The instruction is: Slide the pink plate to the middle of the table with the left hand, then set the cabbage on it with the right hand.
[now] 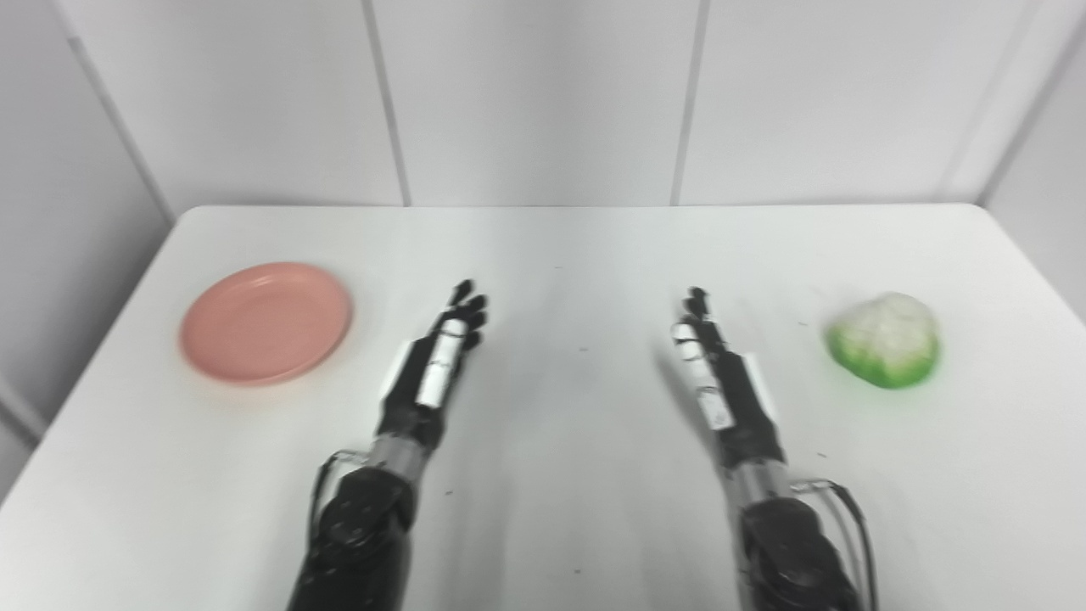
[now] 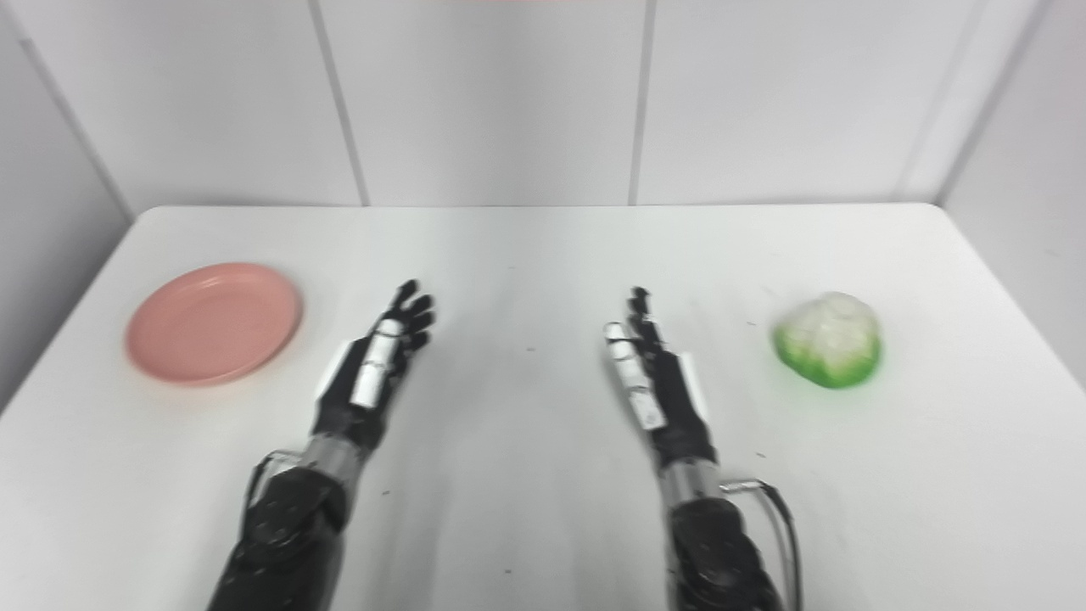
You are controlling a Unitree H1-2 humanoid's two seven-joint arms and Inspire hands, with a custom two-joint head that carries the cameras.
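Left eye view: pink plate (image 1: 265,322) near surface (image 1: 560,246) left edge, shallow, rigid, likely slides easily, push at rim | left hand (image 1: 439,361) fingers extended, empty | Right eye view: cabbage (image 2: 828,351) near right edge, white-green, rounded, likely light, grasp across top | right hand (image 2: 653,382) fingers extended, empty

Two black robotic arms end in the left hand (image 1: 437,361) and the right hand (image 1: 717,373), each with dark fingers and white panels along the back and side. Silver wrist collars join bulkier black forearms, where thin looping cables show; markings on the panels are too blurred to read.
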